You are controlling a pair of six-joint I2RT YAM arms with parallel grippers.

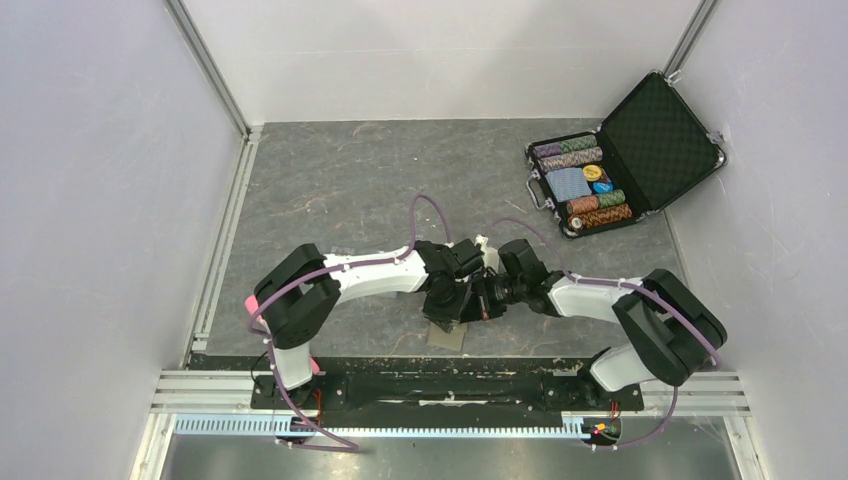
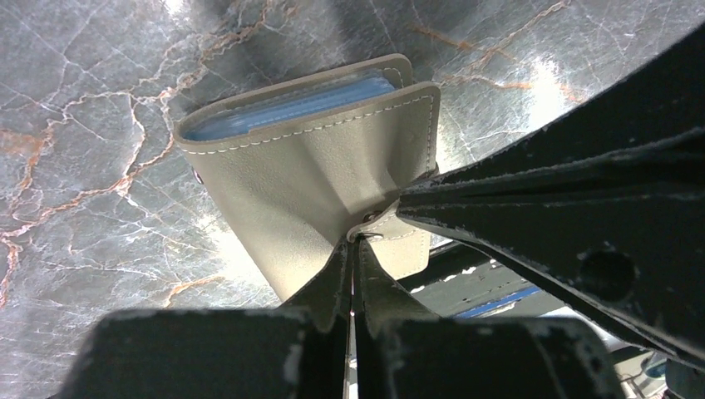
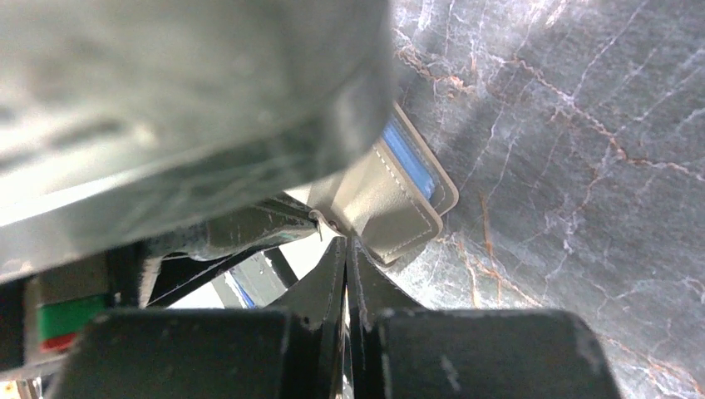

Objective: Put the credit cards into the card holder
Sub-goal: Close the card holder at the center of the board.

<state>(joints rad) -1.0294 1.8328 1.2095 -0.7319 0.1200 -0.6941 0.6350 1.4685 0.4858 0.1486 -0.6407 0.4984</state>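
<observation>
The card holder (image 2: 308,179) is an olive-tan bifold with pale blue pockets showing along its top edge, held just above the marbled table. My left gripper (image 2: 356,239) is shut on its snap tab at the lower edge. My right gripper (image 3: 346,241) comes in from the side and is shut on the stitched flap (image 3: 391,212) right beside the tab, where the cover creases. From above, both grippers meet over the holder (image 1: 447,335) near the table's front middle. The credit cards are partly in view beside my left arm.
An open black poker-chip case (image 1: 620,160) with chip rows and a blue deck sits at the back right. The metal rail (image 1: 450,385) runs along the near edge. White walls close in on both sides.
</observation>
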